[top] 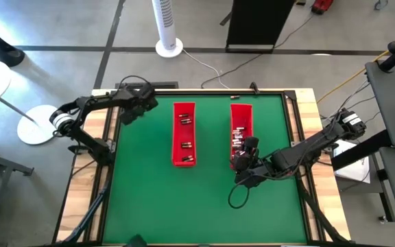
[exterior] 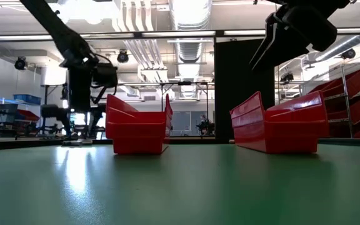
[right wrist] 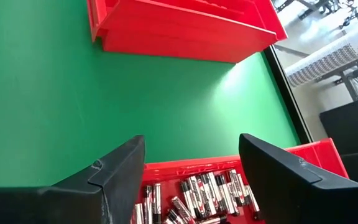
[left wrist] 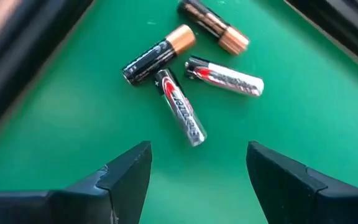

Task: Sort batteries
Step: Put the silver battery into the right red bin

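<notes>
Right gripper point(top: 244, 159) is hanging over the near end of the right red tray point(top: 241, 115), fingers point(right wrist: 120, 171) standing wide apart w/ nothing between them. Its wrist cam is looking down into that tray, where a heap of batteries point(right wrist: 197, 193) is lying loose, silver bodies w/ dark and red markings. Nothing is blocking the drop to them; the gripper isn't touching the tray wall or the cells.

Left gripper point(top: 130, 110) is sitting near the table's far-left corner, jaws also spread wide & empty. Just ahead of its fingertips point(left wrist: 132, 168), four loose batteries point(left wrist: 188, 68) are lying on the green mat point(top: 204, 199): two silver ones w/ red print, two black ones w/ copper ends. One silver cell is touching the end of a black one; the other silver is lying just beside them, the 2nd black one a bit farther off. No finger is in contact w/ any of them.

Left red tray point(top: 184, 134) is lying between the two arms, parallel to the right tray, well apart from it. A few batteries are showing inside it in small groups; exact count too small to tell. Low cam is showing both trays standing flat on the mat.

Off the table: white tower fan point(top: 168, 27) & a black cabinet point(top: 256, 24) on the floor beyond the far edge.
</notes>
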Controlling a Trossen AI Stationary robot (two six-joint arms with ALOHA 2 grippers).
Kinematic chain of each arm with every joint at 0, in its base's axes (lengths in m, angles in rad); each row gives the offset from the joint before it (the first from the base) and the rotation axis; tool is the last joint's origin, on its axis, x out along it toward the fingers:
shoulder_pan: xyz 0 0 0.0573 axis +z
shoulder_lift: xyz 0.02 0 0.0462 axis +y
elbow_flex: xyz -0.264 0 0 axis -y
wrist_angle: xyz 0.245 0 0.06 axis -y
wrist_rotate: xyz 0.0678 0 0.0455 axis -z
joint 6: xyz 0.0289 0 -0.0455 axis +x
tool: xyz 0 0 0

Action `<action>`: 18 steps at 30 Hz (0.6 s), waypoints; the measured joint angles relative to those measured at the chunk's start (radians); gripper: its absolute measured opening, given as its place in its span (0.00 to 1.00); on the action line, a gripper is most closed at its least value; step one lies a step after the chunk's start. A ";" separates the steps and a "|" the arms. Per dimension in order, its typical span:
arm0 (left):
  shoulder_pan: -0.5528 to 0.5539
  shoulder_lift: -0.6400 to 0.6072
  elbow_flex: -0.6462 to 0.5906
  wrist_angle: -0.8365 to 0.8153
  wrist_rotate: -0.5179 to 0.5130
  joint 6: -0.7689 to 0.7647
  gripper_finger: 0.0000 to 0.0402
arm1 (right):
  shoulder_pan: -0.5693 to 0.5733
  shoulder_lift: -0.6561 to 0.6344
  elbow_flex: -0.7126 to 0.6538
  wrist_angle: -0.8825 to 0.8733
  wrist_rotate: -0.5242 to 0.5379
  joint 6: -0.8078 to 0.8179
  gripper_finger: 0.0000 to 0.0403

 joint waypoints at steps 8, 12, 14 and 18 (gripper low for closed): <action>-0.001 0.000 -0.126 0.172 -0.097 -0.210 0.57 | 0.000 0.000 -0.005 -0.001 0.000 -0.023 0.60; -0.001 0.000 -0.141 0.172 -0.141 -0.217 0.54 | 0.000 0.000 -0.014 0.007 0.000 -0.035 0.59; -0.001 0.001 -0.147 0.172 -0.146 -0.220 0.52 | -0.002 0.000 -0.023 0.019 0.000 -0.047 0.59; -0.002 0.023 -0.143 0.164 -0.154 -0.218 0.45 | -0.014 0.000 -0.032 0.026 0.000 -0.052 0.60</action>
